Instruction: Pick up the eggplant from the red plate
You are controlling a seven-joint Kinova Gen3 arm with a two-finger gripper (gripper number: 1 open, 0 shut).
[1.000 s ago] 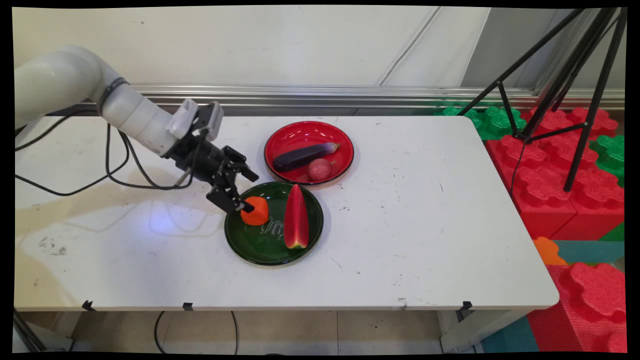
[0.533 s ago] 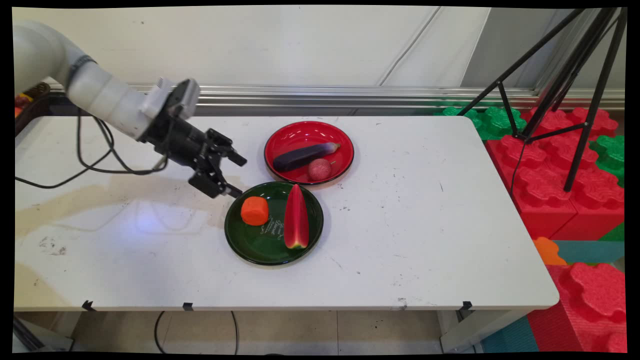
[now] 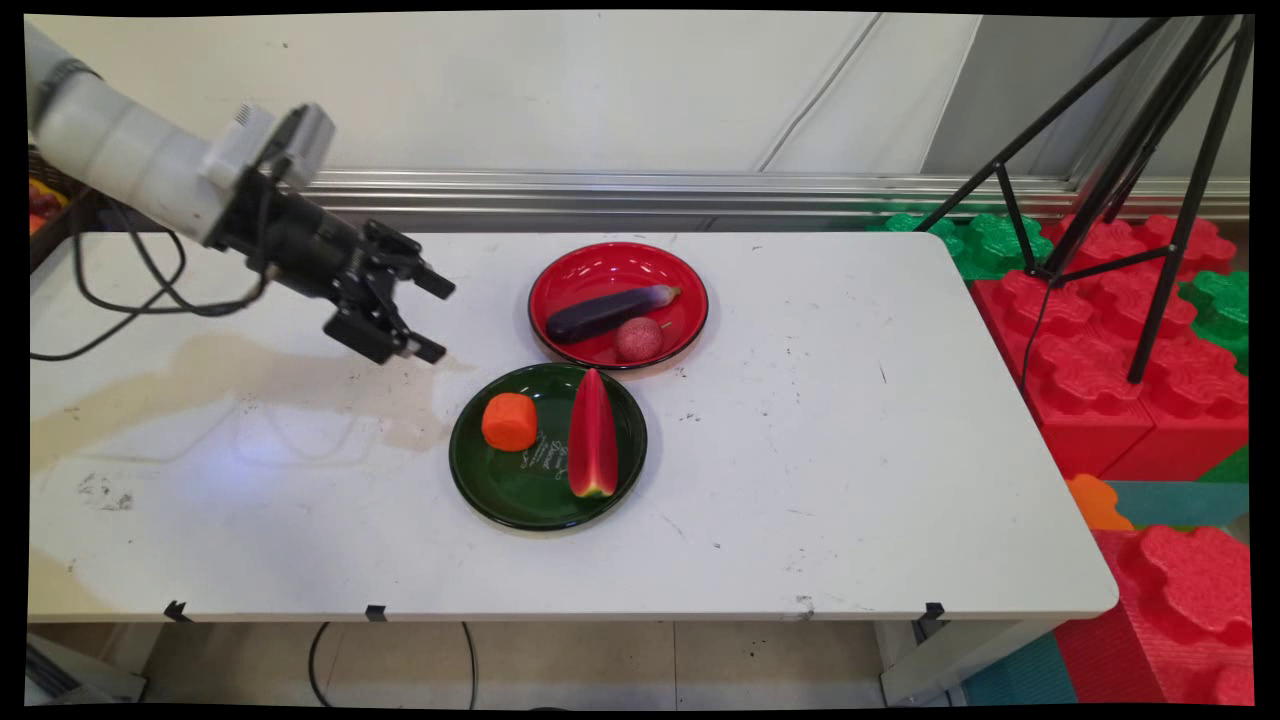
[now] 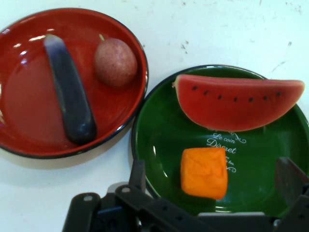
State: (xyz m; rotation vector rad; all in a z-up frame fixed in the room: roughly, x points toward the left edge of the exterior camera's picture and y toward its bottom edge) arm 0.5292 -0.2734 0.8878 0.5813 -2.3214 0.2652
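Claw: the claw [image 3: 428, 316] is spread and carries nothing; it hangs above the bare desk [image 3: 850, 450], at about 10 o'clock from the green plate [image 3: 530, 500].
Change: a second ago its lower finger was against the orange block [image 3: 510, 421]; half a second ago it had already let go and lifted off; now it has drawn further up and toward 10 o'clock, well apart from the block.
Block: rests alone at the 9 o'clock side of the green plate, flat and free; in the hand view it lies between the two fingertips but far below them [image 4: 204, 172].
Melon: the melon slice [image 3: 592, 434] lies on the same plate at 3 o'clock of the block, near but not touching.
Red plate: the red plate [image 3: 690, 275], at 12 o'clock of the green one, holds an aubergine [image 3: 608, 312] and a reddish ball [image 3: 638, 339].
Meaning: judging by the empty, withdrawn claw, the block looks set down and left on the green plate.
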